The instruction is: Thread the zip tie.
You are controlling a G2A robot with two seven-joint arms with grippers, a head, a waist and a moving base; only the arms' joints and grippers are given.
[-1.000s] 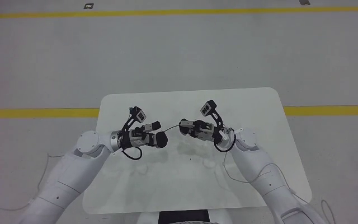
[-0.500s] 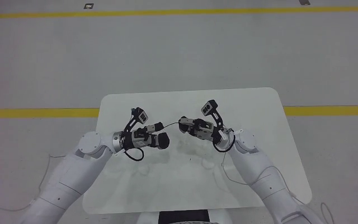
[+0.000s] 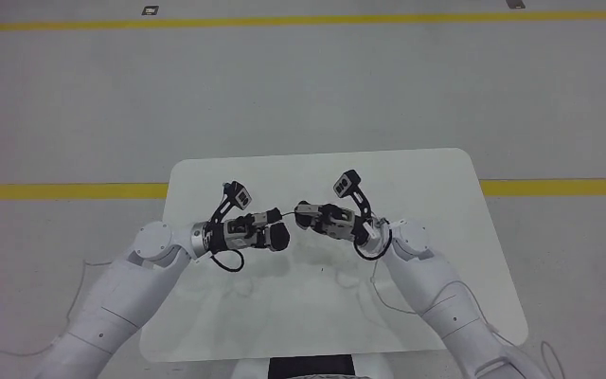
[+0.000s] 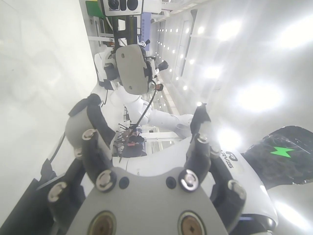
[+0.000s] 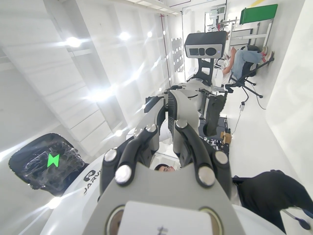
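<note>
The zip tie (image 3: 280, 212) is a thin dark strand bowed above the middle of the worktop (image 3: 426, 189), clear of its surface. One end runs into the right end effector (image 3: 303, 210), whose two halves sit pressed together, so I judge it clamped on the zip tie. The left end effector (image 3: 276, 237) is spread wide, its black-padded fingers (image 4: 94, 113) well apart with the strand's tip between them. The strand's free end arcs into its open jaw; I cannot tell whether it touches there.

The step in hand looks like bringing that free end under control above the worktop's middle. The right side should hold its pinch firm and level, because the strand looks springy and would flick if bent hard. The left should close only once the free end lies squarely between its pads, gripping near the tip but leaving enough length to steer.

Compared with half a second ago, both end effectors have drawn nearer each other above the worktop's middle. The strand's bow now spans a shorter gap.
</note>
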